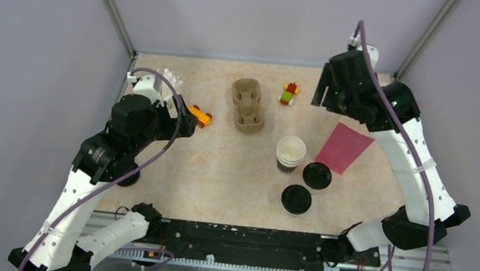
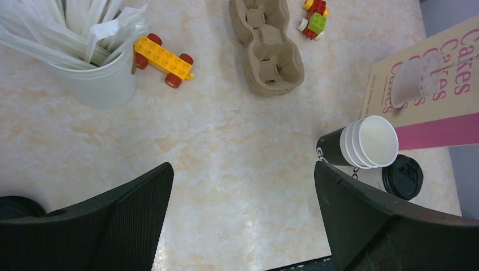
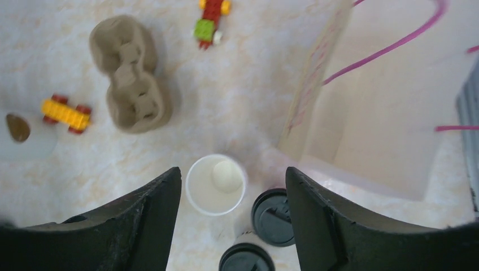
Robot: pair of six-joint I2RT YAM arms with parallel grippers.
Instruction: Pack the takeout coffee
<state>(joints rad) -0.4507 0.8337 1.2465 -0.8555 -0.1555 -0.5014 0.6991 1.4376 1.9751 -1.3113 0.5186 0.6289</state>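
Two black-lidded cups stand on table just beside stacked paper cups, centre-right, near pink bag. Pulp cup tray stands apart, farther back. Left gripper: jaws wide, empty. Right gripper: jaws apart, empty, raised.

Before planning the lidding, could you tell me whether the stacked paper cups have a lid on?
Off: the stacked cups show an open white interior; two black-lidded cups sit beside them.
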